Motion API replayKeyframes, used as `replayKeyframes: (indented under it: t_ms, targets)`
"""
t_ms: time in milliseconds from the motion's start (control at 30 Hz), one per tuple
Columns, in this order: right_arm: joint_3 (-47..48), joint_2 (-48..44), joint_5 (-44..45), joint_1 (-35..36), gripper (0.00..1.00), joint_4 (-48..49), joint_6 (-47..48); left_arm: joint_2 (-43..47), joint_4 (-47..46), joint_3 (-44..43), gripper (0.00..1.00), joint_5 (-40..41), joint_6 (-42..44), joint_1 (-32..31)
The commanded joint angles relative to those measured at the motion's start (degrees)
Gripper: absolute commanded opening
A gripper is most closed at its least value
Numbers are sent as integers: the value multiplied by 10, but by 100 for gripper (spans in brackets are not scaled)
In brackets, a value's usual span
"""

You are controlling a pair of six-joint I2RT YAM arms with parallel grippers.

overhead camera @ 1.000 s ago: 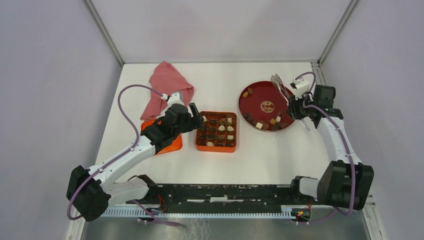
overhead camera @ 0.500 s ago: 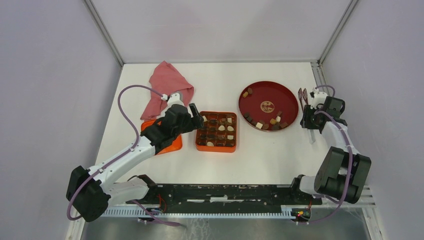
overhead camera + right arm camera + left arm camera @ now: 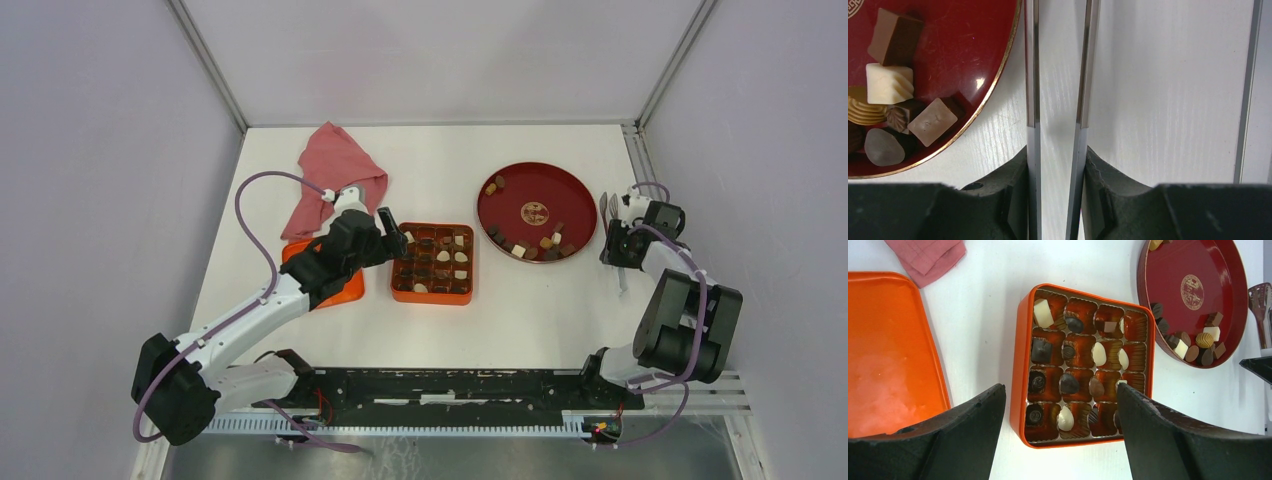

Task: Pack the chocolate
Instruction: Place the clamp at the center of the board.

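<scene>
Several chocolates [image 3: 1068, 384] sit in the cells of the orange gridded box [image 3: 432, 297], with some cells empty. More chocolates [image 3: 530, 245] lie along the near rim of the dark red plate [image 3: 535, 190], and they also show in the right wrist view [image 3: 890, 82]. My left gripper [image 3: 395, 235] is open and empty, hovering by the box's left edge. My right gripper [image 3: 616, 245] is shut on metal tongs [image 3: 1032, 75]. It holds them over the bare table just right of the plate [image 3: 948, 50]. The tongs hold no chocolate.
The orange box lid [image 3: 335, 285] lies left of the box under my left arm. A pink cloth [image 3: 335, 170] lies at the back left. The table's right rail [image 3: 1248, 90] runs close beside the tongs.
My right arm has swung right and towards the near side, carrying the tongs off the plate's rim to the table beside it. The left arm has not moved.
</scene>
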State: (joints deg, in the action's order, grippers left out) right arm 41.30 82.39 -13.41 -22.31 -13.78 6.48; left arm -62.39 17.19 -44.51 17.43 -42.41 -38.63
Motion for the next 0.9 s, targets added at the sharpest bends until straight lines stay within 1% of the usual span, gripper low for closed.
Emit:
replayKeyframes:
  t_ms: [0, 433, 667, 767, 800, 867]
  targets:
    - [5, 8, -2, -5, 40, 35, -9, 7, -23, -3, 87, -5, -14, 1]
    - [6, 22, 4, -12, 42, 39, 10, 0, -25, -7, 87, -13, -14, 1]
    - [19, 66, 2, -12, 44, 23, 24, -3, -15, -7, 86, -14, -14, 1]
    - [17, 78, 14, -12, 46, 22, 29, 1, -13, -2, 86, -14, -18, 1]
    - [16, 81, 14, -12, 49, 21, 33, 2, -13, -1, 86, -14, -19, 1]
    - [18, 91, 6, -12, 52, 10, 42, 4, -13, 0, 86, -14, -20, 1]
